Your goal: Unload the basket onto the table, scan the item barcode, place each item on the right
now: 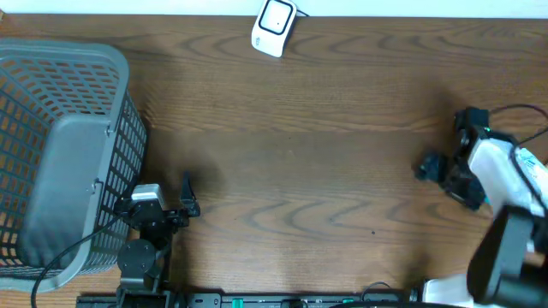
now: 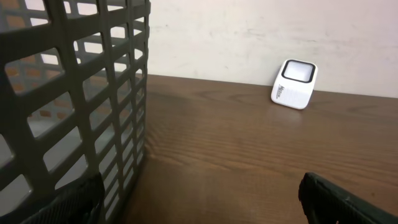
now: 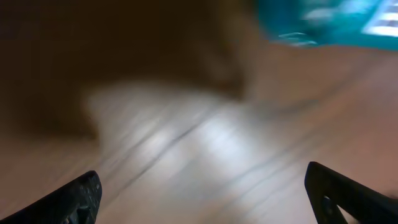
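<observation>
A white barcode scanner (image 1: 274,28) stands at the table's far edge, also seen in the left wrist view as the scanner (image 2: 294,84) against the wall. A teal item (image 3: 323,25) shows only as a blur at the top right of the right wrist view, beyond the fingers. In the overhead view it is hidden by the right arm. My right gripper (image 1: 447,142) is at the table's right side, open, with bare wood between its fingers (image 3: 202,193). My left gripper (image 1: 190,197) rests open beside the basket, nothing between its fingers (image 2: 199,199).
A grey plastic basket (image 1: 51,85) fills the left end of the table, and its lattice wall (image 2: 74,93) stands close on the left of the left gripper. Cables run from both arms at the near edge.
</observation>
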Action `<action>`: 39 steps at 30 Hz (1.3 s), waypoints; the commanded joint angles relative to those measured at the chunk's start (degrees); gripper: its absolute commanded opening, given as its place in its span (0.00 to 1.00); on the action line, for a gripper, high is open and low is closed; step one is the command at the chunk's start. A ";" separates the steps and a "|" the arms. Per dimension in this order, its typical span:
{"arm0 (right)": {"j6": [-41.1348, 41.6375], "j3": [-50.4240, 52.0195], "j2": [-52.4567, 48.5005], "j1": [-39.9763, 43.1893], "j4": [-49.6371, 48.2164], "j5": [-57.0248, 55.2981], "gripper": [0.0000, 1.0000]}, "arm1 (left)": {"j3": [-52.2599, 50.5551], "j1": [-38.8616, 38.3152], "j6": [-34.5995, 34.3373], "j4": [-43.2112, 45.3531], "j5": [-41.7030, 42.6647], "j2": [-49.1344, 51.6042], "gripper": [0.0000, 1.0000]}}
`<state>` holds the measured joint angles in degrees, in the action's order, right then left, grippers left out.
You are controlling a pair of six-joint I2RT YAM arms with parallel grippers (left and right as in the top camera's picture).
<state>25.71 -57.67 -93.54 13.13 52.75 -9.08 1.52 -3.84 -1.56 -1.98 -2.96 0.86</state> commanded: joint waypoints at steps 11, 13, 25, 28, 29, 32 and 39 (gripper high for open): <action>-10.75 -0.50 48.00 -0.81 7.65 22.95 0.99 | -1.29 0.28 -0.46 -1.84 -0.94 -0.26 1.00; -12.52 -0.50 52.92 -0.81 8.59 20.26 0.99 | -1.29 0.28 -0.46 -1.84 -0.96 -0.26 1.00; -26.03 5.55 73.07 -4.07 8.98 20.15 0.99 | -1.29 0.28 -0.46 -1.84 -0.94 -0.26 1.00; -24.76 15.72 78.97 -4.07 -0.57 20.46 0.99 | -1.29 0.28 -0.46 -1.84 -0.96 -0.26 1.00; -24.50 17.27 79.62 -4.07 -2.05 20.87 0.99 | -1.29 0.28 -0.46 -1.84 -0.96 -0.26 1.00; -24.50 26.80 83.67 -4.24 -12.79 24.20 0.99 | -1.29 0.28 -0.46 -1.84 -0.94 -0.26 1.00; -24.48 46.51 93.29 -4.22 -39.69 25.68 0.99 | -1.29 0.28 -0.46 -1.84 -0.96 -0.26 1.00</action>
<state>1.26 -15.44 -2.96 9.39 15.75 15.00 1.52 -3.84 -1.56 -1.96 -2.98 0.86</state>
